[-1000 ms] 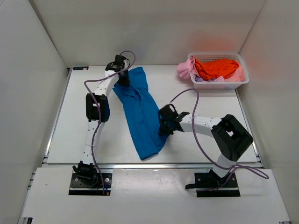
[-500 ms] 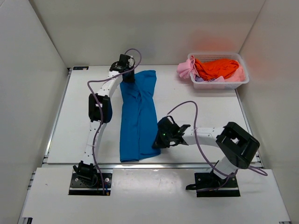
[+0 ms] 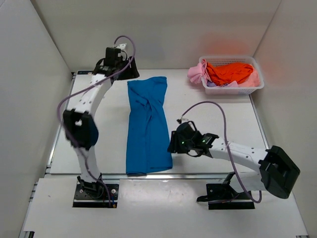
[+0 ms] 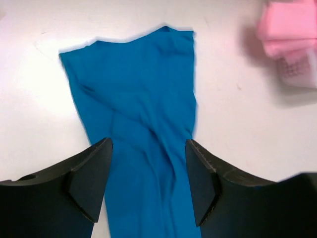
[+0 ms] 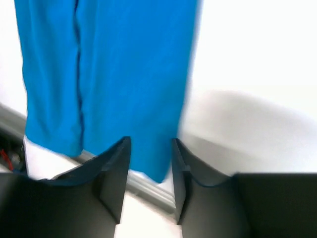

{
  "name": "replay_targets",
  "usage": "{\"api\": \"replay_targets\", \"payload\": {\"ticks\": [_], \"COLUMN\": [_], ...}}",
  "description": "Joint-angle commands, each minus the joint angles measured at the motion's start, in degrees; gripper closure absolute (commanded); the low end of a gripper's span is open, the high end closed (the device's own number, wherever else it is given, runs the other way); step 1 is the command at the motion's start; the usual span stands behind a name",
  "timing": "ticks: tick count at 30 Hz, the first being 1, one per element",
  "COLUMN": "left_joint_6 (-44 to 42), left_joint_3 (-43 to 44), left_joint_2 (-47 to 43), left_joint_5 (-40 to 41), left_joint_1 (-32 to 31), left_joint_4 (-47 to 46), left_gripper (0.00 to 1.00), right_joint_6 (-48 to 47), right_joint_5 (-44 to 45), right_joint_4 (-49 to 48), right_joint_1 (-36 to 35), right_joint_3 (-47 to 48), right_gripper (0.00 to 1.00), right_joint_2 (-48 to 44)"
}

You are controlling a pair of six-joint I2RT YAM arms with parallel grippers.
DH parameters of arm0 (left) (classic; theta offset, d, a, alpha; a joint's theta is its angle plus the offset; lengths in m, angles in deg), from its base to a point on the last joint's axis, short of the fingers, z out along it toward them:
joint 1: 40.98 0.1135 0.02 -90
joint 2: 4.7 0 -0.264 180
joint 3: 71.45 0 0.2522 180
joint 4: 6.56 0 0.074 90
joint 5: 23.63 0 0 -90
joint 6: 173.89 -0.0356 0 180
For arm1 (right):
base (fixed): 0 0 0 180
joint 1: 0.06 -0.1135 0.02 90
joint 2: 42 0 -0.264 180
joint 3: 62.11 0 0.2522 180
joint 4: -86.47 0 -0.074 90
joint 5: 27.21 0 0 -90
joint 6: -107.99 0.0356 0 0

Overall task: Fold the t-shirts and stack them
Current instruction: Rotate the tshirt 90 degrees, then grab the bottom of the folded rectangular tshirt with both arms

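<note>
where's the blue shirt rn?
Top view: the blue t-shirt lies as a long strip on the table, slightly left of centre. Its near end is at the table's front edge, beside the right gripper.

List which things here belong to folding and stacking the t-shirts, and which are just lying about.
Job: blue t-shirt, spread out; orange t-shirt, pink t-shirt, lilac t-shirt, bundled together.
Just there: white mesh basket holding those three; table.

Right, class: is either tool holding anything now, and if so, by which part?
Nothing is held. The left tool and the right tool both stand open, and the blue shirt lies loose on the table.
</note>
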Motion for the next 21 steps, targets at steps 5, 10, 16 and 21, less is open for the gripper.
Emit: {"api": "replay_targets", "payload": {"ticks": [5, 10, 16, 21], "left_joint_6": [5.16, 10.96, 19.14, 27.13], "left_joint_3": [-45.06, -67.07, -80.71, -91.68], "left_joint_2": [-38.42, -52.05, -62.77, -71.55], "left_joint_5": [1.82, -1.52, -3.20, -3.20], "left_joint_1": [-7.92, -11.35, -14.42, -14.70], "left_joint_4": [2.58, 3.03, 2.68, 0.14], "left_gripper": [0.29, 0.28, 0.28, 0.27], "right_joint_6": [-10.32, -7.51, -0.91, 2.51], "right_joint_5": [-10.19, -16.61, -19.43, -18.99], "right_joint_4": [5.12, 3.45, -1.81, -5.16], "right_joint_1": [14.92, 15.56, 10.56, 6.33], "right_joint_3": [0.20, -6.13, -10.35, -10.70], "right_gripper": [0.50, 0.48, 0.50, 0.50], "right_joint_2": [-5.52, -9.22, -7.91, -3.69]}}
